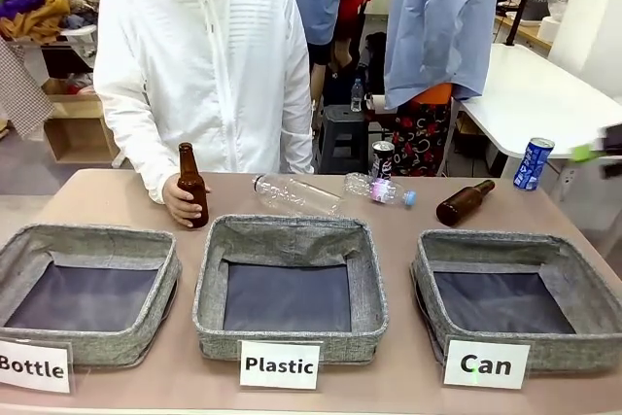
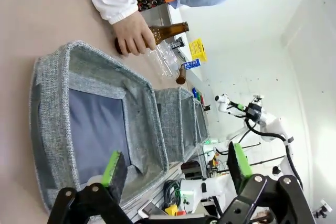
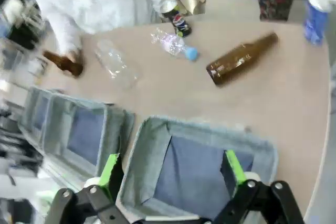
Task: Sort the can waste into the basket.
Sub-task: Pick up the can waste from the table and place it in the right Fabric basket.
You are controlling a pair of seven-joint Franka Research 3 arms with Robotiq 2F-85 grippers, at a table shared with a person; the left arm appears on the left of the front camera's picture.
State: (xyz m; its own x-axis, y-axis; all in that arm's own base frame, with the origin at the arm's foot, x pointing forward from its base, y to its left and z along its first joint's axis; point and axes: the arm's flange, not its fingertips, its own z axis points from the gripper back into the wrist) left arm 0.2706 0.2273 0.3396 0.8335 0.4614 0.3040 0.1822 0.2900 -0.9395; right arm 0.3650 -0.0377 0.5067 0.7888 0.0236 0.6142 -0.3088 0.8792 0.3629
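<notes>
Can basket (image 1: 515,284): dark lining bare | black can (image 1: 383,159), blue can (image 1: 533,163): upright beyond | left, right jaws wide

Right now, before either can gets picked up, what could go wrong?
The blue can stands near the far right corner of the table; a clumsy touch could knock it off. The black can stands close behind a plastic bottle, so a grab might catch or roll that bottle too. The lying brown bottle sits between the cans and the Can basket and could be bumped.
</notes>
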